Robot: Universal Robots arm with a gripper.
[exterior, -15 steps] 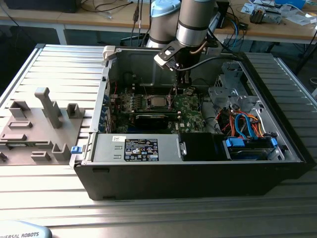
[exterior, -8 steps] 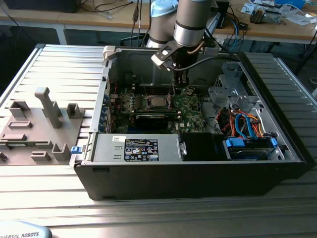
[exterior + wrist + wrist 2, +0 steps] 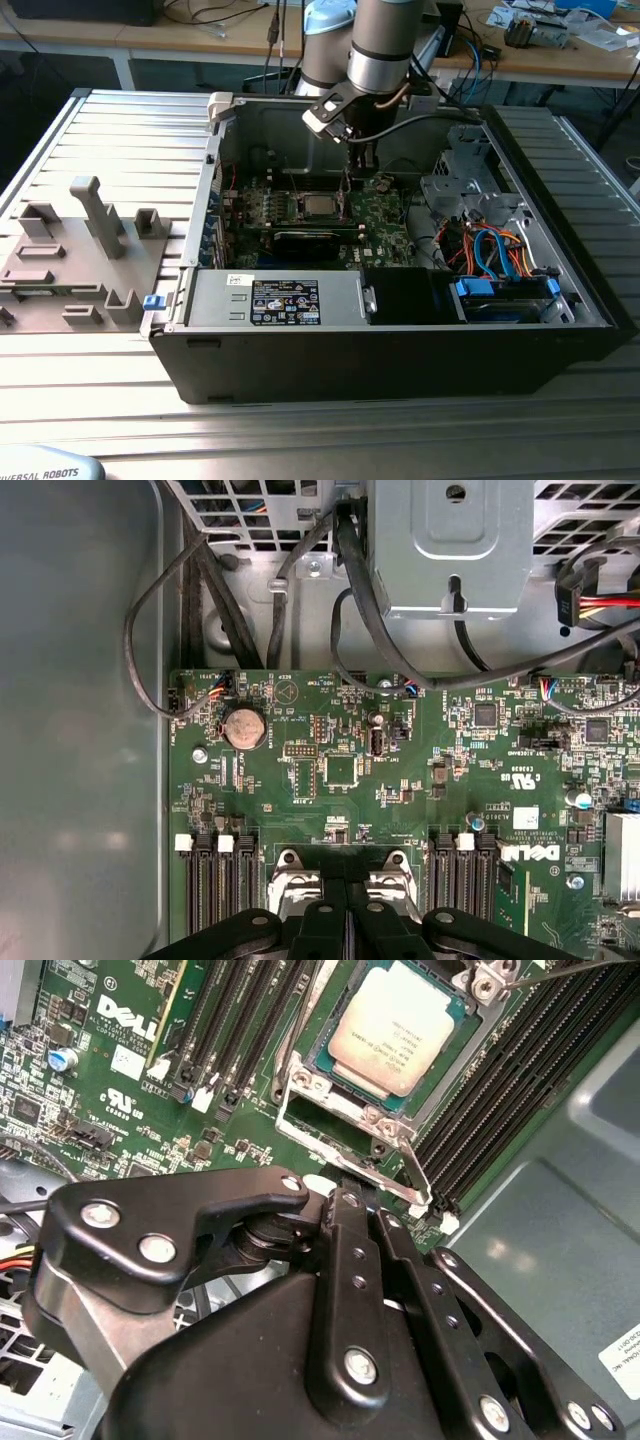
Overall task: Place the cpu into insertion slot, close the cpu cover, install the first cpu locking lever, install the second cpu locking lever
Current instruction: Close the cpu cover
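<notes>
Inside the open computer case (image 3: 400,350) on the ribbed metal worktop (image 3: 300,430), the arm reaches down over the green board (image 3: 340,770). From the room, the gripper (image 3: 360,177) hangs at about 1 o'clock from the cpu (image 3: 320,207).

- cpu: seated flat in its socket, silver top up, shown in the second wrist view (image 3: 392,1025). Black memory slots (image 3: 500,1090) run along both flanks of the socket.
- cpu cover (image 3: 340,1160): not down on the chip. The silvery frame stands swung up off the socket, and green board shows through its window.
- Jaws: drawn together, with nothing seen between them. In both wrist views the gripper (image 3: 352,1200) (image 3: 347,915) has its tips just beside the cover's raised free edge. Whether they touch it, I cannot tell.
- Coin battery (image 3: 243,727) sits on the board, well apart from the socket.
- Grey fixture plate (image 3: 90,250) lies at 9 o'clock from the case.
</notes>
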